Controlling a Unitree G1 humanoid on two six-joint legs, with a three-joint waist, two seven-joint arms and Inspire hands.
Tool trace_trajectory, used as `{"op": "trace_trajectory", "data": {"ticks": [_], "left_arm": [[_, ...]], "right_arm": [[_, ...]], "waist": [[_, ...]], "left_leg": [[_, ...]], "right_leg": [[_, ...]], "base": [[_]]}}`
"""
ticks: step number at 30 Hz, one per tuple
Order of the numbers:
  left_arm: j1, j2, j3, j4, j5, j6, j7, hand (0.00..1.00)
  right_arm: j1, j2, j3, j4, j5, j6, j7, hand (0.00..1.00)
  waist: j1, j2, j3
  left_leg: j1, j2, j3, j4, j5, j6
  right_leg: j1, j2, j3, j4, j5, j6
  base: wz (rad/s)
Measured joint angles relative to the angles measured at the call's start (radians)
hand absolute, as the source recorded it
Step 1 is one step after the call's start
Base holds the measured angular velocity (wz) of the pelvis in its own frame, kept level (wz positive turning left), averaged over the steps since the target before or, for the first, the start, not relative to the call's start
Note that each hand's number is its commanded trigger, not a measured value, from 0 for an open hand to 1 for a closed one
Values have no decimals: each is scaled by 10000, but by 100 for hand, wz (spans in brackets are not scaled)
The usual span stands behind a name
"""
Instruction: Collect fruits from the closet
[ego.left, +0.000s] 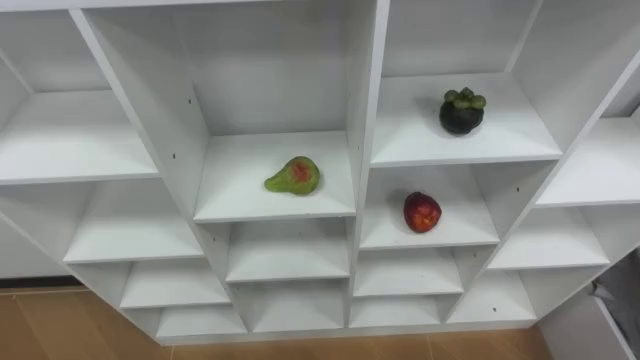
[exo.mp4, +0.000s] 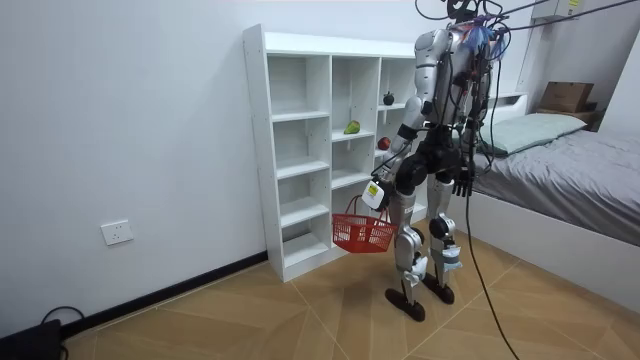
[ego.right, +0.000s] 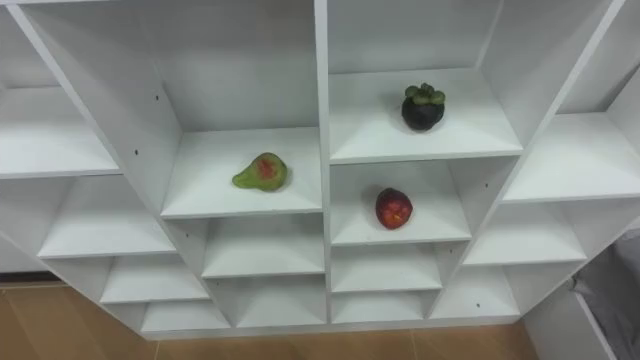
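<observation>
Fruits (ego.left: 292, 176) above L hand (exo.mp4: 376, 192) w/ basket (exo.mp4: 362, 236)

Closet (ego.left: 80, 140) bays open-fronted (all of them); dividers (ego.left: 366, 110) wall their sides

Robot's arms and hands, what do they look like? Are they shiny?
Yes. In the room view the arms are shiny silver-grey shells with black joints between them. The left hand carries a small white tag at its back. The right hand looks dark, with thin fingers. Black cables run down past the shoulders.
</observation>
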Motion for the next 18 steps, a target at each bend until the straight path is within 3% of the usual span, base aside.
{"op": "trace_trajectory", "data": {"ticks": [18], "left_arm": [[1, 1, -1, 0, 0, 0, 0, 100]], "right_arm": [[13, 0, 7, 3, 0, -2, 0, 0]], "waist": [[-1, -14, -5]], "left_leg": [[6, -1, -12, 4, 0, 0]], "right_leg": [[11, -1, -12, -3, 0, 0]], "base": [[0]]}}
